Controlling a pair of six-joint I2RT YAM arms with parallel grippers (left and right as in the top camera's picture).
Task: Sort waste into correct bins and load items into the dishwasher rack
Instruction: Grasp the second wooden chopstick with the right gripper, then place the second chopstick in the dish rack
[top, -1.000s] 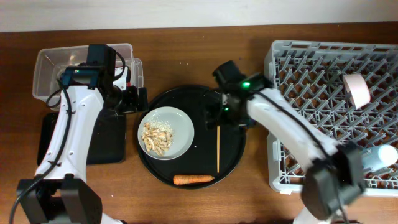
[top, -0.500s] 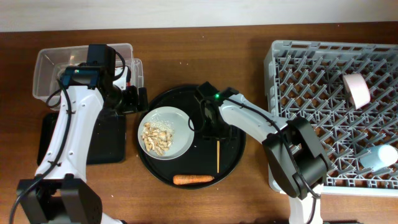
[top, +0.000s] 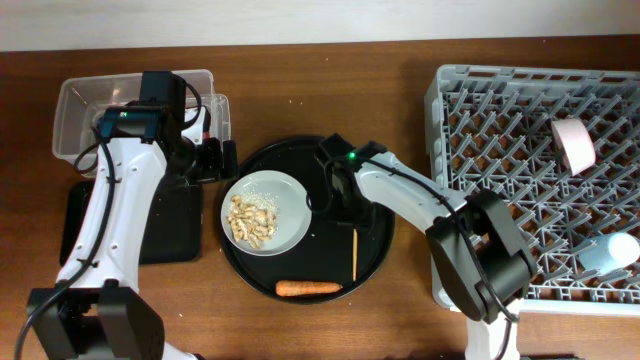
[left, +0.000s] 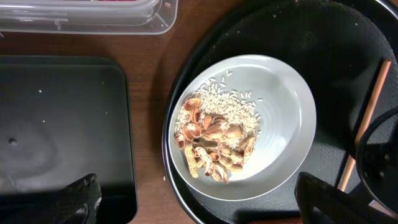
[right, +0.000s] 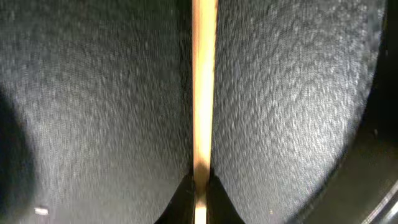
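A thin wooden chopstick lies on the round black tray, and my right gripper is shut on its upper end. Up close, the black fingers pinch the chopstick at the right gripper. The pale grey plate holds beige food scraps and rice. An orange carrot lies at the tray's front. My left gripper hangs open over the plate's left edge, holding nothing. The dishwasher rack holds the pink bowl and light-blue cup.
The clear tub stands at the back left, partly under my left arm. The shallow black rectangular tray sits in front of it, also seen as the black tray. Bare wood shows between the round tray and the rack.
My right arm lowered onto the round tray, and its gripper went from open to shut on the chopstick, which shifted slightly. The left arm stayed still.
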